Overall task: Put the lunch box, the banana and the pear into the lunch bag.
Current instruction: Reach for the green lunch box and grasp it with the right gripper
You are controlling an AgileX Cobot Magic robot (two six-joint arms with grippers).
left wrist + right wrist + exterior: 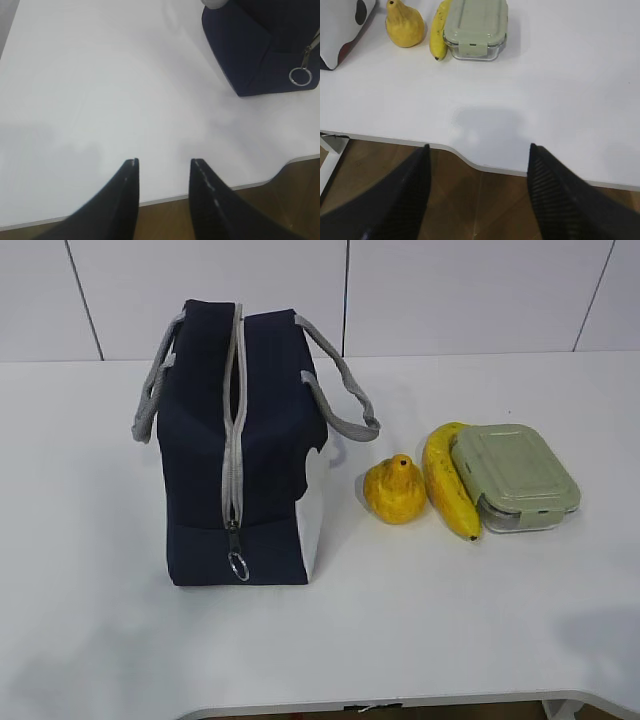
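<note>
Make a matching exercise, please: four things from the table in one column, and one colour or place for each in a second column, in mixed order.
Things:
1. lunch bag
2. pear
3. banana
4. lunch box

Descriptions:
A. lies between the pear and the lunch box
B. pale green lid
C. navy blue, left of the food
D. nearest the bag

Pairs: 1-C, 2-D, 3-A, 4-B

A white table (500, 620) stands before a white panelled wall (470, 290), over brown wooden floor (485, 205).
</note>
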